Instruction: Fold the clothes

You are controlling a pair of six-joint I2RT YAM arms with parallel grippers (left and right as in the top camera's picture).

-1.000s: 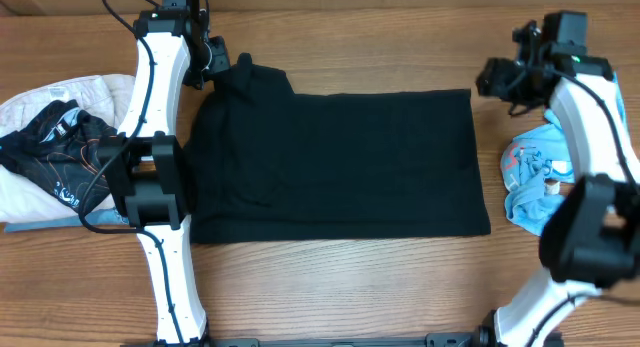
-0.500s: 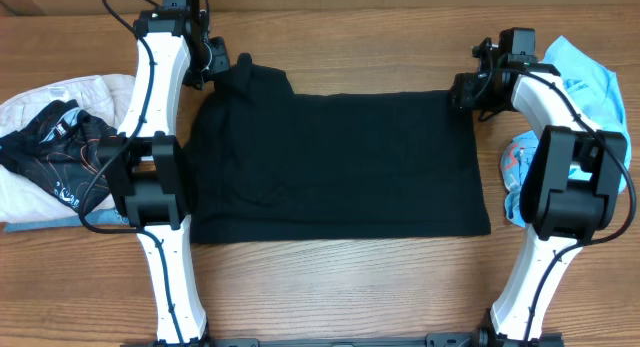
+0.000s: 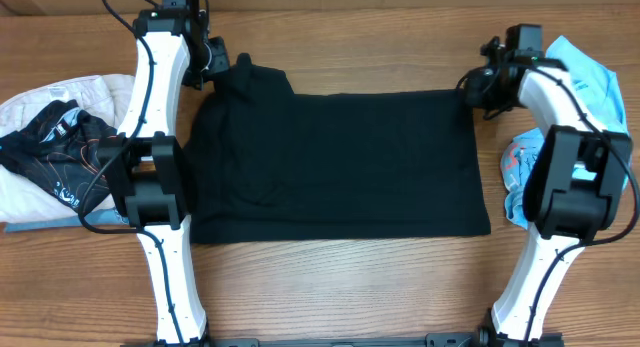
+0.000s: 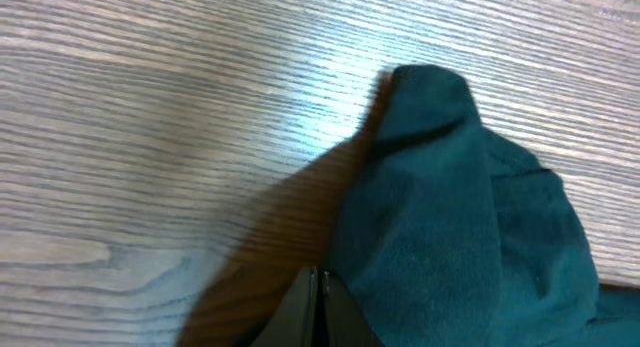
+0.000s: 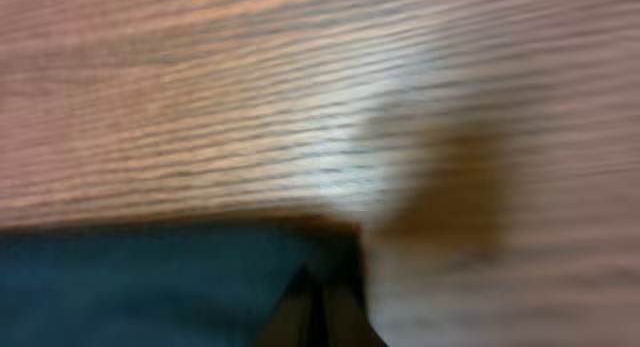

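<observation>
While jaws pinch far corners, clothes (image 3: 340, 162) spread flat between.

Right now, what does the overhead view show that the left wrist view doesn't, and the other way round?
Overhead only: the whole black garment spread out, the right tool at its far right corner, and the light blue shirt and the printed fabric off to the sides. Left wrist only: the left tool seen shut at a bunched, raised corner that casts a shadow. Both: the garment on the wooden table.
</observation>
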